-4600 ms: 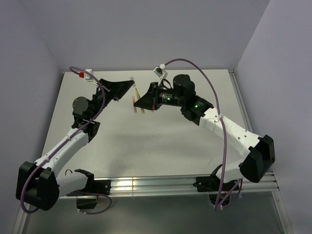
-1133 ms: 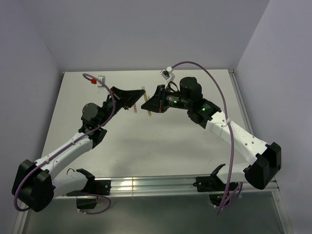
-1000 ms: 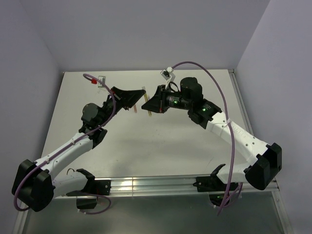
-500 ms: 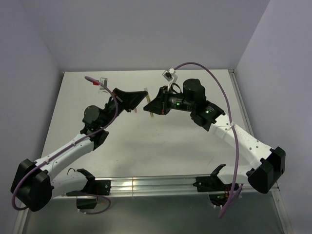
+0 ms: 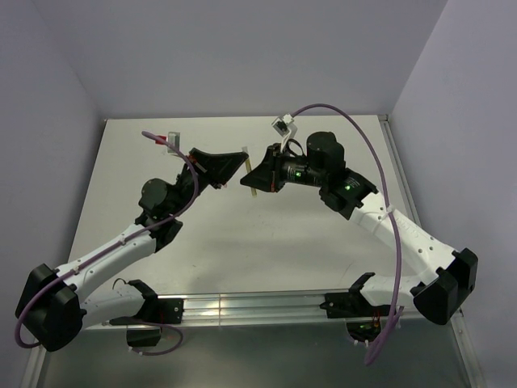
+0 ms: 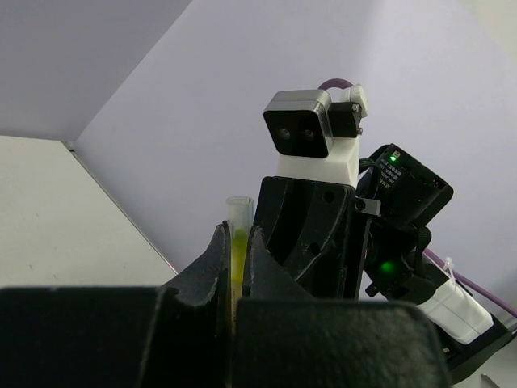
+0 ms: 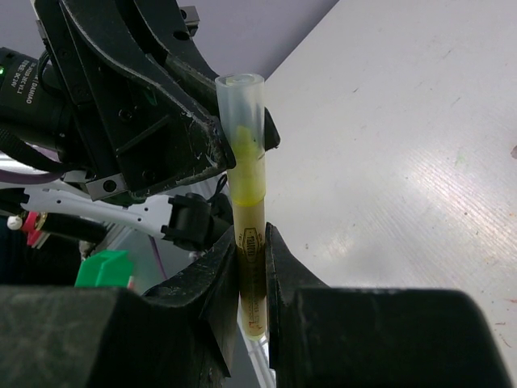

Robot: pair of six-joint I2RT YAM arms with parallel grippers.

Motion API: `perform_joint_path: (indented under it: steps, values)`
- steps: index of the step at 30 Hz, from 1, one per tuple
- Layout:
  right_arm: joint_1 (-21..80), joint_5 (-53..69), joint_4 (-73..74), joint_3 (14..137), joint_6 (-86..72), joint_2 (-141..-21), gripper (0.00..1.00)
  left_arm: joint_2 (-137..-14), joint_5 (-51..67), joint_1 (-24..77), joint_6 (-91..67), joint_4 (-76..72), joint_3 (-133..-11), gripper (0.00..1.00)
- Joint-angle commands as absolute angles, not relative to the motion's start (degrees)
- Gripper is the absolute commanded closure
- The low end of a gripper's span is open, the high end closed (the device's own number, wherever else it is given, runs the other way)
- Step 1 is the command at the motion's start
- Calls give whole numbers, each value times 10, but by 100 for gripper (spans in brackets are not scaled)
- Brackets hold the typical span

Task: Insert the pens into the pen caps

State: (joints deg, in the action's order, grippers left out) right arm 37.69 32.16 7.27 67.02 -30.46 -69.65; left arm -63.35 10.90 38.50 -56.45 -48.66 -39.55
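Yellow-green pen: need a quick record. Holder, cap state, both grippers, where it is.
pen: yellow-green pen, barrel pinched between the right fingers
cap: whitish cap, translucent, over the pen's tip; yellow tip shows inside it
left gripper: shut on the cap
right gripper: shut on the pen
place: held in the air between the two arms, over the far middle of the table
fully seated: cannot tell
other pens and caps: not made out in these views
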Motion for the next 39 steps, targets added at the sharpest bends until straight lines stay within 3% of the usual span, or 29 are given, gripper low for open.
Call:
perform_joint_path:
  steps: [1, 39]
  values:
    - [359, 239, -35, 683, -307, -686, 100, -627, 246, 439, -555, -450, -381, 100]
    - [318, 233, -35, 685, -309, -663, 100, -622, 215, 508, -490, -396, -373, 100]
